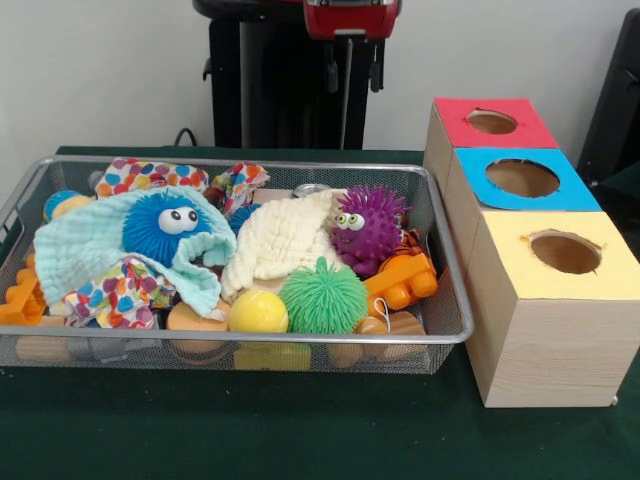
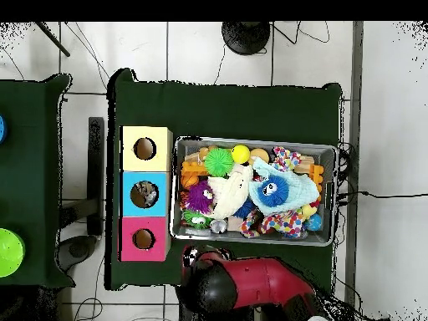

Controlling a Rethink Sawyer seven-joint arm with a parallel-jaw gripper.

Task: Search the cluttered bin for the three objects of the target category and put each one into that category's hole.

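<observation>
Wire bin (image 1: 440, 215) on the green tabletop (image 1: 300, 430); beside it stand the red (image 1: 492, 122), blue (image 1: 522, 178) and yellow (image 1: 565, 252) holes. Spiky purple ball (image 1: 368, 222) lies nearest the holes. The end effector (image 1: 348, 62) hangs behind the bin, its fingers wide open. A good pick descends vertically, clear of the cloths.

Red arm (image 1: 350, 18) raised, drawn back

Bright even indoor light, soft shadows, no glare
</observation>
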